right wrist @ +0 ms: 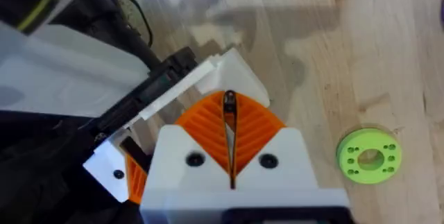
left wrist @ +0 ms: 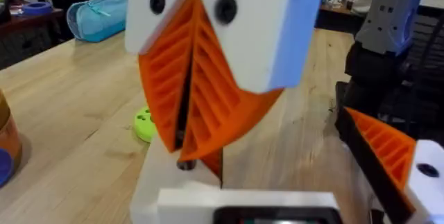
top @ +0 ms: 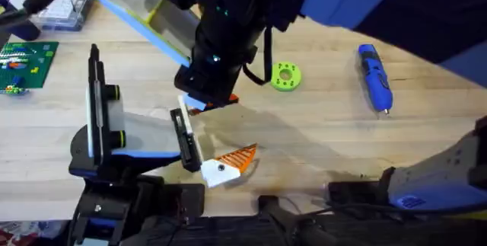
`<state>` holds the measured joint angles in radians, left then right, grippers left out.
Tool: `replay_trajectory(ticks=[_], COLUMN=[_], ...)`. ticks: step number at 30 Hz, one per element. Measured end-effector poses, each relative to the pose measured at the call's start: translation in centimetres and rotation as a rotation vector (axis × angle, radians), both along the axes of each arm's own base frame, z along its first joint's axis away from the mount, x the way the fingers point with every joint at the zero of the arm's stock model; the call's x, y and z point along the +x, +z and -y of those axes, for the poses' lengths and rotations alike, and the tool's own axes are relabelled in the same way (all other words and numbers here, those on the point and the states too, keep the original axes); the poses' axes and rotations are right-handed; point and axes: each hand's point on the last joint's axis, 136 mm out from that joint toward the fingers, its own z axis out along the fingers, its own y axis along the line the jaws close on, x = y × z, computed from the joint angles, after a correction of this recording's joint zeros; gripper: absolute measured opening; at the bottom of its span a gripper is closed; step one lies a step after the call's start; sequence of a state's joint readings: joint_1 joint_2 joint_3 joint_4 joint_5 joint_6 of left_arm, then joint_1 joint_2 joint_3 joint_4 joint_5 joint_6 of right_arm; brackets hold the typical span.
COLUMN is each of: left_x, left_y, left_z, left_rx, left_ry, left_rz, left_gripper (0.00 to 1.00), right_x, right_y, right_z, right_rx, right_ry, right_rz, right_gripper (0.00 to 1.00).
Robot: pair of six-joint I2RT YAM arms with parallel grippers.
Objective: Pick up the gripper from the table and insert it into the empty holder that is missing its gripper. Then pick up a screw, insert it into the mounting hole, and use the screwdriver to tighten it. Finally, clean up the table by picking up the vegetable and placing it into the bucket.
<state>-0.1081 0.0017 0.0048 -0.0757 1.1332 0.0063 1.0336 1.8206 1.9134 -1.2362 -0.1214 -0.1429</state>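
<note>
My right gripper (right wrist: 229, 107) is shut on a small dark screw (right wrist: 229, 100), tip down over the white base block (right wrist: 239, 71) of the gripper that sits in the holder. The holder is the black rail (top: 183, 135) of my left gripper (top: 243, 124), which stands open. Its other orange ribbed finger (top: 237, 157) points right along the table. From the left wrist, the screw (left wrist: 186, 163) hangs just above the white block (left wrist: 173, 182). The blue screwdriver (top: 374, 77) lies at the far right. The bucket (left wrist: 7, 137) shows at the table's side. The vegetable is out of view.
A green disc with holes (top: 286, 76) lies just right of the right gripper. A green circuit board (top: 23, 63) and a clear parts box (top: 65, 10) are at the far left. A blue pouch (left wrist: 100, 14) lies at the back.
</note>
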Motion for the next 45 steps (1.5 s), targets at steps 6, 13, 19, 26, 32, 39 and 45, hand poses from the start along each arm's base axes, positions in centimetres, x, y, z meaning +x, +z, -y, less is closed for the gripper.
replay_trajectory(ticks=[6,13,19,26,32,39,45], left_x=[0.0,0.0,0.0,-0.01,0.0,0.0,0.0], left_y=[0.0,0.0,-0.1,-0.1,-0.1,-0.1,-0.1], left_z=[0.0,0.0,0.0,0.0,0.0,0.0,0.0], left_rx=[0.0,0.0,0.0,0.0,0.0,0.0,0.0], left_ry=[0.0,0.0,0.0,0.0,0.001,0.001,0.0], left_rz=[0.0,0.0,-0.01,-0.01,-0.01,-0.01,-0.01], left_gripper=[0.991,0.991,0.991,0.991,0.991,0.991,0.991], right_x=[0.01,-0.08,-0.16,-0.17,-0.17,-0.16,-0.16], right_y=[-0.02,-0.38,-0.75,-0.76,-0.76,-0.76,-0.76], right_z=[-0.01,0.13,0.27,0.28,0.28,0.27,0.27], right_rx=[0.0,-0.009,-0.019,-0.019,-0.019,-0.019,-0.019], right_ry=[0.0,0.0,0.0,0.0,0.0,0.0,0.0], right_rz=[0.0,-0.006,-0.011,-0.012,-0.011,-0.011,-0.011], right_gripper=[0.009,0.009,0.009,0.009,0.009,0.004,0.004])
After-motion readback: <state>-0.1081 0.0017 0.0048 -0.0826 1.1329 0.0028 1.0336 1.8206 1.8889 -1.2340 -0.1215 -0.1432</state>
